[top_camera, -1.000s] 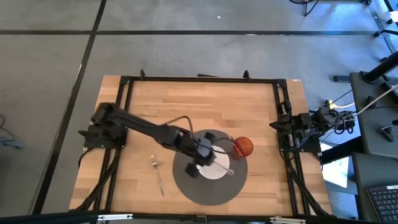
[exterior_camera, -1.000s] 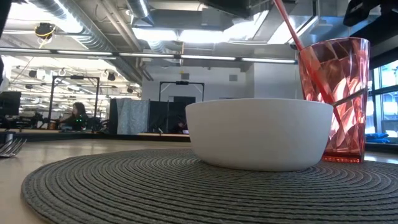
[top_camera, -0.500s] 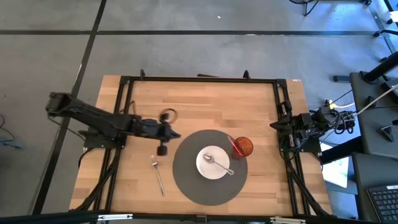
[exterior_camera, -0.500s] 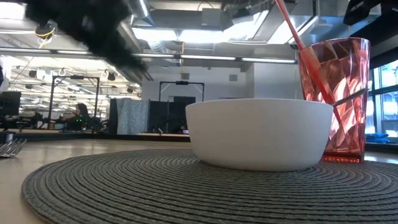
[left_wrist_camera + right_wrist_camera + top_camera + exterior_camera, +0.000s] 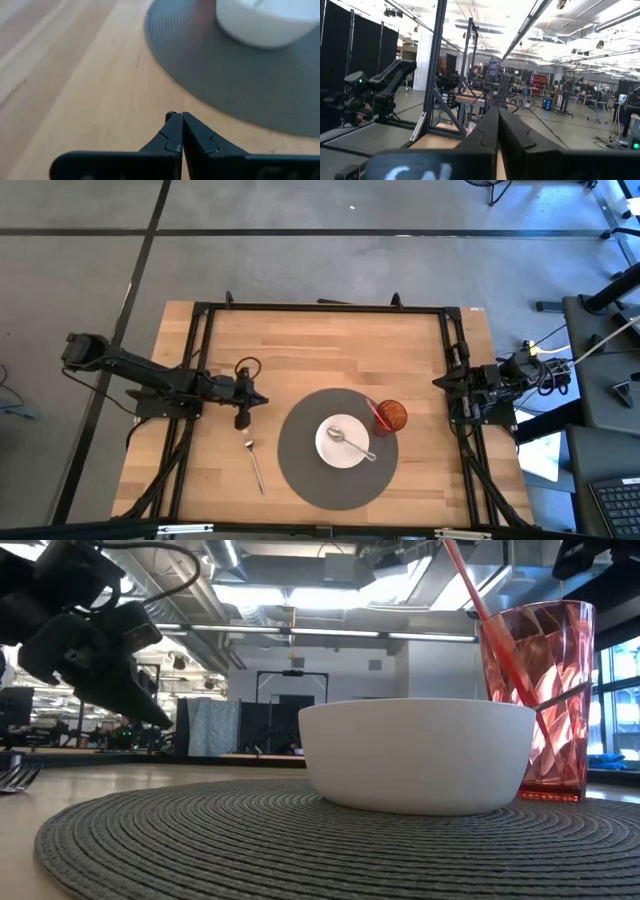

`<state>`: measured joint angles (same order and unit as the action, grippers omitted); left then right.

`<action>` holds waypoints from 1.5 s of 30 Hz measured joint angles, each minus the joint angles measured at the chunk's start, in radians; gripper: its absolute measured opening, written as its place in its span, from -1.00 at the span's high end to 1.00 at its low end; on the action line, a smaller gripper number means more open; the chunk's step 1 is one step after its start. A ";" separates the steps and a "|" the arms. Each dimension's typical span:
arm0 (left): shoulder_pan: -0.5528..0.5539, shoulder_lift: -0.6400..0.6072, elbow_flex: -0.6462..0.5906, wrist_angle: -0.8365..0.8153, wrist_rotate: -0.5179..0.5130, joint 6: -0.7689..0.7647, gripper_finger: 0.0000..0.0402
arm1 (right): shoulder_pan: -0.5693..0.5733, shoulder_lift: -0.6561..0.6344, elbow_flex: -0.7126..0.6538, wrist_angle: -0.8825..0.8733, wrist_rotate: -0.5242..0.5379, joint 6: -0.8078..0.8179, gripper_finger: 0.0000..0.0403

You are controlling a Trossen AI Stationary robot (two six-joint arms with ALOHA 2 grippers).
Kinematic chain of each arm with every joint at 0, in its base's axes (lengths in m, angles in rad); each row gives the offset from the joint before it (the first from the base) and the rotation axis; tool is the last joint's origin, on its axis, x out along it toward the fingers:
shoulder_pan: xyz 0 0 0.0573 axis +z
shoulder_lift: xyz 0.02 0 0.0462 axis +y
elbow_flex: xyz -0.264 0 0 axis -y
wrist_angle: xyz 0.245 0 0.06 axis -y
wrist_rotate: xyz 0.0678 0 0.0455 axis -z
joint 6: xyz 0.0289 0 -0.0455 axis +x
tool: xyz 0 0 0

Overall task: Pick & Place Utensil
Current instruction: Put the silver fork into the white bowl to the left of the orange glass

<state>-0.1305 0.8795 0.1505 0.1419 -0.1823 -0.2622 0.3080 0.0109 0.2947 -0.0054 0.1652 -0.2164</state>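
1. The spoon lies in the white bowl, its handle propped on the rim, so one placement looks finished; the bowl sits on the round grey mat, well ahead of the left jaws.
2. The fork lies flat on the wooden surface, just beside the mat and just to the side of the left jaws; it is likely the next utensil to fetch.
3. The left gripper hangs above bare wood between its base and the mat; its jaws are closed tip to tip and carry nothing.
4. The red cup holds a straw and touches the bowl's far side.
5. The right gripper waits at its mount off the surface, jaws pressed together and empty.
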 joint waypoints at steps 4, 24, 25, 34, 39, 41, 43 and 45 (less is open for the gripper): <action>0.002 -0.041 0.000 0.019 -0.008 0.043 1.00 | 0.000 -0.002 0.002 0.016 0.000 0.038 0.95; -0.047 -0.811 0.000 -0.236 -0.112 0.257 1.00 | 0.000 -0.008 0.021 -0.198 0.150 0.193 0.99; -0.047 -0.836 0.000 -0.252 -0.112 0.268 0.99 | 0.000 -0.008 0.018 -0.202 0.179 0.191 0.99; -0.047 -0.876 0.000 -0.282 -0.107 0.338 0.99 | 0.000 -0.007 -0.035 -0.186 0.212 0.209 0.98; -0.047 -0.870 0.000 -0.281 -0.100 0.303 0.99 | 0.000 -0.007 -0.053 -0.135 0.226 0.157 0.98; -0.047 -0.852 0.000 -0.289 -0.070 0.316 1.00 | 0.000 -0.007 -0.052 -0.114 0.228 0.155 0.98; -0.047 -0.811 0.000 -0.290 -0.051 0.341 0.99 | 0.000 -0.007 -0.053 -0.114 0.228 0.153 0.97; -0.046 -0.743 0.000 -0.291 -0.030 0.339 0.99 | 0.000 -0.007 -0.052 -0.117 0.228 0.152 0.97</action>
<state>-0.1768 0.1366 0.1505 -0.1493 -0.2120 0.0768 0.3080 0.0040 0.2424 -0.1222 0.3927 -0.0649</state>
